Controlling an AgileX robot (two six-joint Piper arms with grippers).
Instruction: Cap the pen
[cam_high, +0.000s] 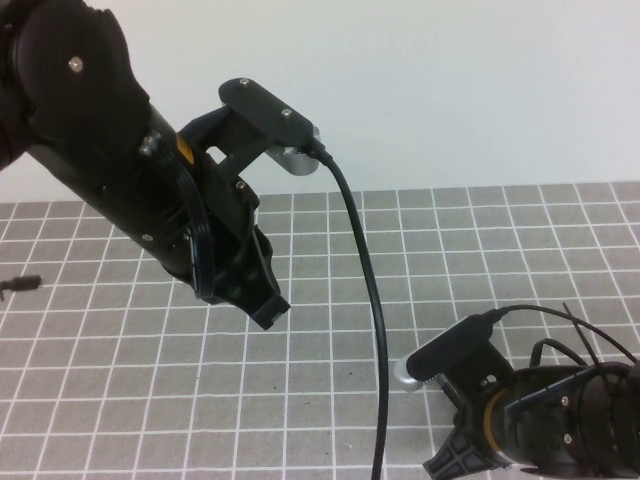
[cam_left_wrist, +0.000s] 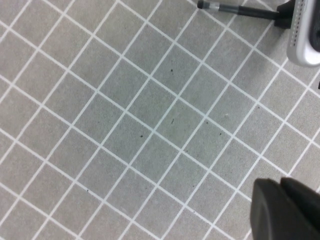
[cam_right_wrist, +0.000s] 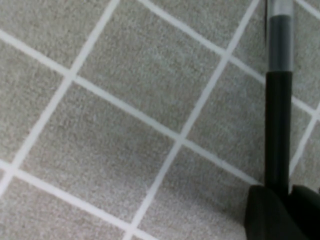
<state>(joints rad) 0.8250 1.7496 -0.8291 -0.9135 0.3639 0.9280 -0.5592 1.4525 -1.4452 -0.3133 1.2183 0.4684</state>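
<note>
A grey worktop (cam_high: 120, 400) ruled with white grid lines is filling the scene, and a plain pale wall (cam_high: 450, 90) is rising behind its far edge. At the far left edge of the worktop a small dark item (cam_high: 22, 284) is lying flat, too small to identify.

The left arm is reaching in from the upper left, its left hand (cam_high: 268, 312) hanging above the middle of the worktop with fingers pressed closed on nothing. In the left wrist view the grid beneath it is showing a few tiny dark specks. A thick black cable (cam_high: 368, 300) is curving down from the left arm's wrist to the near edge.

The right hand (cam_right_wrist: 280, 200) is sitting low at the near right corner, just over the worktop. Its fingers (cam_right_wrist: 262, 210) are gripping the pen (cam_right_wrist: 278, 125), a slim black stick whose free end, with a clear-grey section, is pointing away from the hand. The left wrist view is also catching the pen (cam_left_wrist: 240, 10) sticking out horizontally above the grid.
</note>
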